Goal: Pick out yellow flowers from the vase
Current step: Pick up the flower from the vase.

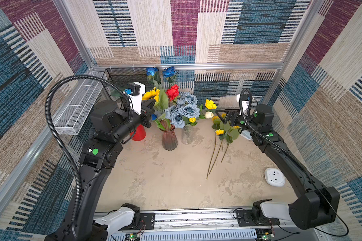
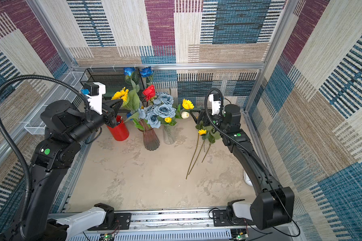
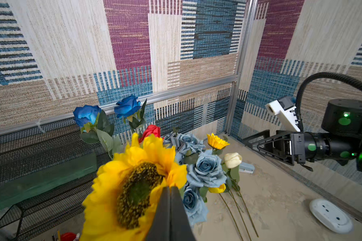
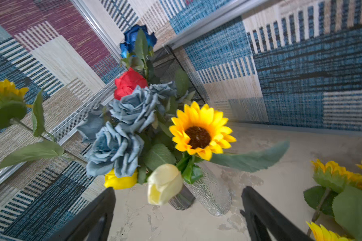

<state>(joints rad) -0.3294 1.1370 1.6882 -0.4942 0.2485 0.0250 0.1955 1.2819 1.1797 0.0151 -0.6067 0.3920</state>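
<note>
A dark ribbed vase [image 1: 169,138] and a clear glass vase [image 1: 186,134] stand at the back of the table. A large sunflower [image 1: 151,95] rises from the dark vase. My left gripper [image 1: 154,101] is shut, its tips [image 3: 169,187] against that flower's petals [image 3: 134,187], with nothing seen between the jaws. A smaller sunflower [image 4: 200,135], a yellow tulip bud [image 4: 119,180] and a cream tulip [image 4: 164,183] sit in the clear vase. My right gripper [image 4: 178,208] is open just right of them. Several sunflowers [image 1: 219,132] lie on the table under the right arm.
Grey-blue roses [image 1: 186,108], a red rose [image 1: 172,91] and two bright blue roses [image 1: 152,71] fill the vases. A red cup [image 1: 138,133], a black mesh rack [image 1: 125,77] and a white mesh basket [image 1: 79,106] stand at the back left. A white round device [image 1: 274,177] lies right.
</note>
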